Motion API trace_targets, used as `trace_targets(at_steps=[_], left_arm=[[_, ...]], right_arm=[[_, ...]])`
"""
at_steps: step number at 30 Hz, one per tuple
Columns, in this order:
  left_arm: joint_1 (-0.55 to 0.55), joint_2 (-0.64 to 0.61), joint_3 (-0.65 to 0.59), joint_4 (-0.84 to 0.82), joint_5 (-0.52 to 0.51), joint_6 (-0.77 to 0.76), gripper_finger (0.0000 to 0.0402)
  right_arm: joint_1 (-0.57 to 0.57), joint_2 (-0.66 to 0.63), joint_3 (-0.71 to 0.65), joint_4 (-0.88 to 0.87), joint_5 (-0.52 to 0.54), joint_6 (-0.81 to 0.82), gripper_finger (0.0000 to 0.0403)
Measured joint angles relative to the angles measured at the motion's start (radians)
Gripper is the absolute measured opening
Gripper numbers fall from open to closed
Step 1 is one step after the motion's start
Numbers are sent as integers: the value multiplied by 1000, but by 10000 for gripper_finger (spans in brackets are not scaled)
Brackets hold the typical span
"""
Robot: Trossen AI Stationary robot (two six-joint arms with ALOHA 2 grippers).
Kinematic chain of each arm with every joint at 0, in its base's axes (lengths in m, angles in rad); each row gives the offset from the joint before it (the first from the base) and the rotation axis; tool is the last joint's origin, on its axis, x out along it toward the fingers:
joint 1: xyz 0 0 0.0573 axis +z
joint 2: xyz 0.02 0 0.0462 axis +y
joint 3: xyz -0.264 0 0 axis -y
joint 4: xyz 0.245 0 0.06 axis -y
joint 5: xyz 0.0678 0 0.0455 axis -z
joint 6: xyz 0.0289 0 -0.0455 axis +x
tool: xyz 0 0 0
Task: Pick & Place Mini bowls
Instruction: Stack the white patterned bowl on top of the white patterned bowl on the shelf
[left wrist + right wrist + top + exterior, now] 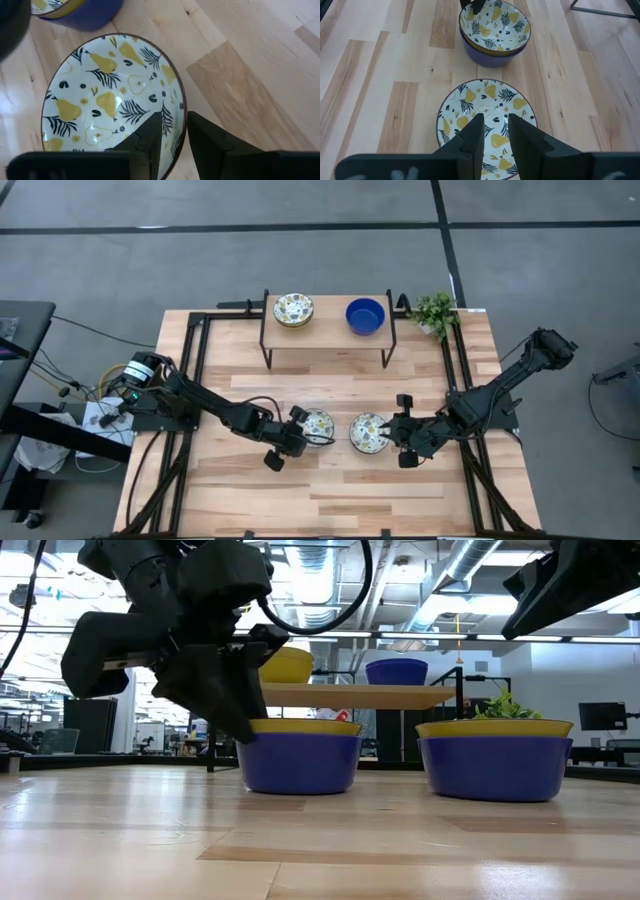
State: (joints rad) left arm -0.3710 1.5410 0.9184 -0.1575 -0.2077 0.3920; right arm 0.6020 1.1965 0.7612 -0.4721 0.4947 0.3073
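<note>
**Left gripper clamped on bowl rim**

Left gripper [296, 430] pinched the rim of the left patterned bowl [318, 426]; right gripper [400, 432] hovered over the right patterned bowl [368, 432]; both bowls sat mid-table; grasp apparently made, lifting toward the shelf [330, 332] likely came next.

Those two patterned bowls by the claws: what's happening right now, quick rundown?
Left gripper pinching rim of left patterned bowl. Right gripper hovering over right patterned bowl. Both bowls on table. Shelf holds two more bowls; nothing in the way.
</note>
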Motion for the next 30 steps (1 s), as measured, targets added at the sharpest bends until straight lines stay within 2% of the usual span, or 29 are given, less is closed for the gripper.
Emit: trace_targets(at_steps=[3, 11, 16, 22, 30], left_arm=[[0, 0, 0, -1, 1, 0, 80], [0, -1, 0, -9, 0, -6, 13], [0, -1, 0, -9, 0, -5, 24], [0, -1, 0, -7, 0, -5, 13], [0, -1, 0, -7, 0, -4, 29]], right_arm=[[0, 0, 0, 0, 0, 0, 79], [0, 0, 0, 0, 0, 0, 79], [0, 0, 0, 0, 0, 0, 79], [0, 0, 0, 0, 0, 0, 79], [0, 0, 0, 0, 0, 0, 79]])
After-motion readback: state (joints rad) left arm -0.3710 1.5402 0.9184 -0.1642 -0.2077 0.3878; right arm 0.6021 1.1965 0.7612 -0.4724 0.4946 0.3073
